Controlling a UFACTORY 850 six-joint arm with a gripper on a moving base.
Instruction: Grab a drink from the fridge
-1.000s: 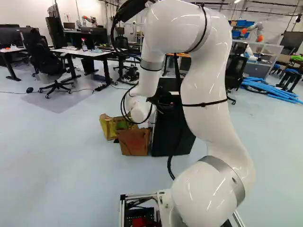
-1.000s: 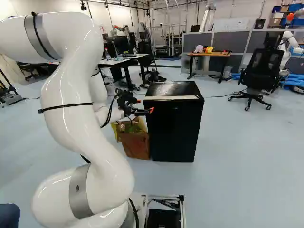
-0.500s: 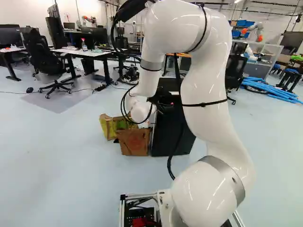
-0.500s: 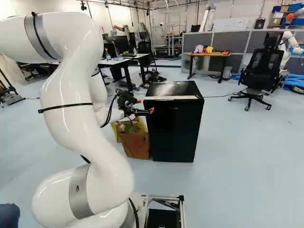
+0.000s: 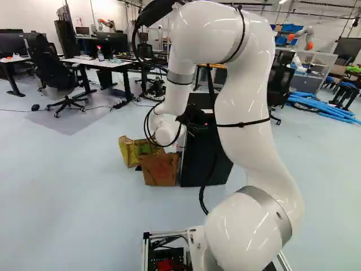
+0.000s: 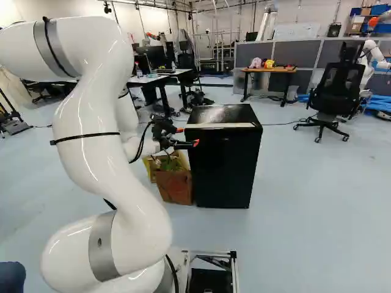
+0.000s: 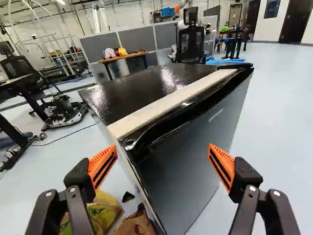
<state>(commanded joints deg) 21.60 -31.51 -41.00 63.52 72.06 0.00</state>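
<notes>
Facing closed fridge [image 6: 223, 168], inside hidden, hand [image 6: 187, 136] spread wide

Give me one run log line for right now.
task: drink from fridge; end effector: open, holding nothing; black mini fridge: ahead, door shut; brown bag: beside fridge; drink: not yet grabbed

the white arm [image 6: 91, 152] climbs from its lowest joint [image 5: 245, 231], folds over at a bend [image 5: 217, 31] well above the gripper [image 6: 187, 136], then drops to the wrist [image 5: 167, 131] just behind it. the gripper reaches out sideways from the wrist, its two black fingers spread wide, orange pads [image 7: 103, 165] facing each other. a black cable [image 6: 142, 140] curves around the wrist behind the gripper.
</notes>
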